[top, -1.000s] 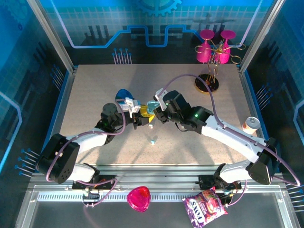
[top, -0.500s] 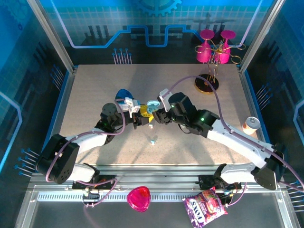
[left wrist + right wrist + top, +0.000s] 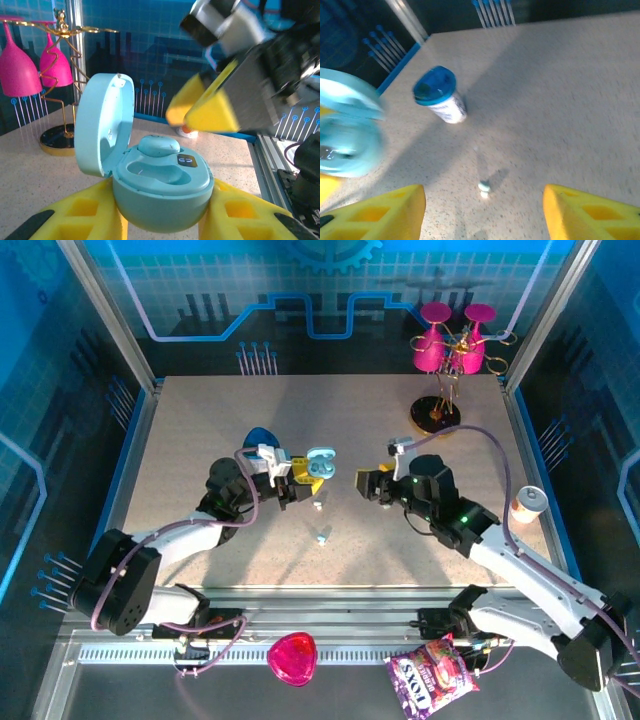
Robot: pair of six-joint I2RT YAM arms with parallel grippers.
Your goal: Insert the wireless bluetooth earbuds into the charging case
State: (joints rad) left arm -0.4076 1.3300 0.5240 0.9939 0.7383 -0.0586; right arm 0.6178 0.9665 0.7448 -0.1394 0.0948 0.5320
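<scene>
Top external view: the left arm is reaching from its base at lower left toward the table centre, and the left gripper (image 3: 306,476) is clamping the pale-blue charging case (image 3: 319,460) between its yellow fingers. The right arm is stretching in from lower right, its right gripper (image 3: 366,483) hovering to the right of the case and apart from it. One earbud (image 3: 318,506) is lying on the speckled table (image 3: 200,420) just in front of the case, and a second earbud (image 3: 322,536) is lying a little nearer the bases. A blue-lidded cup (image 3: 262,437) is resting beyond the left wrist, pink glasses (image 3: 448,338) are hanging on a gold stand at the far right corner, and an orange cup (image 3: 527,502) is standing at the right edge. Blue printed panels are enclosing the table. Left wrist view: the case body (image 3: 162,192) is sitting gripped between the two fingers (image 3: 80,217), its lid (image 3: 102,132) standing open to the left, and a rounded seated earbud (image 3: 159,145) is showing in the far well. The right gripper's fingers are blurring across the upper right. Right wrist view: the right gripper (image 3: 482,210) is holding its fingers (image 3: 590,210) wide apart with nothing between them, above a loose earbud (image 3: 484,188) on the table, the case blurring at the left edge.
</scene>
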